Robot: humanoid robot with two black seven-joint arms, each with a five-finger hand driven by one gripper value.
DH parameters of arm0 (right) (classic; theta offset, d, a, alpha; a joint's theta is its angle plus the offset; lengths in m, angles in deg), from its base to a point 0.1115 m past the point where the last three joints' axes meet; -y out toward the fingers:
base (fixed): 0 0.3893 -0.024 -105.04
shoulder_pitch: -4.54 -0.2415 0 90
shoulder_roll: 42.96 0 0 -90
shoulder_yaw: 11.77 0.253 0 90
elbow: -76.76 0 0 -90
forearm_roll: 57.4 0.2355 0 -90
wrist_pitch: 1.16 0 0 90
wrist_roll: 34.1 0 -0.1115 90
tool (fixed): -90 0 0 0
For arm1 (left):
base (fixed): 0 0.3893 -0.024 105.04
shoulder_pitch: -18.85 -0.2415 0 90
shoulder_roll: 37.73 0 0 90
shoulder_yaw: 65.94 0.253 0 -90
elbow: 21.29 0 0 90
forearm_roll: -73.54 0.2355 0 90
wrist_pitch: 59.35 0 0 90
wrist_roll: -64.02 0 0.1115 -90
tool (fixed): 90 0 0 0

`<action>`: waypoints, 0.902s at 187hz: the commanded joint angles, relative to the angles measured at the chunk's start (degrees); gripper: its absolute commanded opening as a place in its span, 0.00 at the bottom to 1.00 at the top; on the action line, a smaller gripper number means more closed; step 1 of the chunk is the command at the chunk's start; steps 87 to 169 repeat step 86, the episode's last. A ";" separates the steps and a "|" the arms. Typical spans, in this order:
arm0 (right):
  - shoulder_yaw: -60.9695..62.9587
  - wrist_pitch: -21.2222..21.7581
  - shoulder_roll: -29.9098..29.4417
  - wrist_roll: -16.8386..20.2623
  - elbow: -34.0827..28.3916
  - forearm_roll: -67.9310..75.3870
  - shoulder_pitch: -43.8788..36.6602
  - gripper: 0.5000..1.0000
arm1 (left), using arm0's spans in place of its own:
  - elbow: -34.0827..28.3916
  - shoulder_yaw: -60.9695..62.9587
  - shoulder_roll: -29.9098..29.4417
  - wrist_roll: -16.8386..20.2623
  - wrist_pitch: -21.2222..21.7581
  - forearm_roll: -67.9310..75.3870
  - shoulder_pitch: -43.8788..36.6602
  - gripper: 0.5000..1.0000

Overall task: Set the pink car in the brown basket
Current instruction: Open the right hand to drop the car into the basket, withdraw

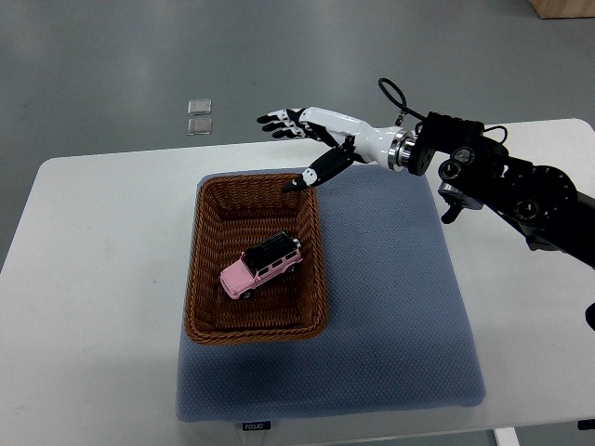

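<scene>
We see the pink car (262,266) lying inside the brown basket (203,279), near the middle of its woven floor, on its wheels and turned at a slant, its black roof toward the far right corner. Nothing touches it. The right hand (307,139) hangs above the far rim of the basket, its fingers spread and empty, the thumb pointing down toward the rim's far right corner and the other fingers stretched out over the table (93,242) beyond. The left hand does not show at all.

We judge the placing done, so the step in hand is the retreat. To do it well we would lift the hand clear before swinging the arm back to the right, keeping the down-pointing thumb from catching the wicker edge (a snagged rim could drag or tip the basket and upset the car). The fingers can remain apart; closing them over the basket gains nothing. The car sits clear of the near and far walls, so a light nudge of the basket should not throw it out.

Counting what is there: 1 pink car, 1 brown basket, 1 blue-grey mat (390,307) beneath the basket, 1 white table, 1 robot hand in view, and 2 small clear square pieces (199,116) on the floor past the table's far edge.
</scene>
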 commanded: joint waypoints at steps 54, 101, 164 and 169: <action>26.09 1.24 -6.92 -6.05 12.95 43.79 16.55 0.82 | 0.02 0.00 0.00 0.00 0.01 0.00 0.03 1.00; 25.82 5.55 -7.36 -6.05 18.94 52.41 17.25 0.82 | 0.02 0.00 0.00 0.00 0.01 0.00 -0.05 1.00; 25.82 5.55 -7.36 -6.05 18.94 52.41 17.25 0.82 | 0.02 0.00 0.00 0.00 0.01 0.00 -0.05 1.00; 25.82 5.55 -7.36 -6.05 18.94 52.41 17.25 0.82 | 0.02 0.00 0.00 0.00 0.01 0.00 -0.05 1.00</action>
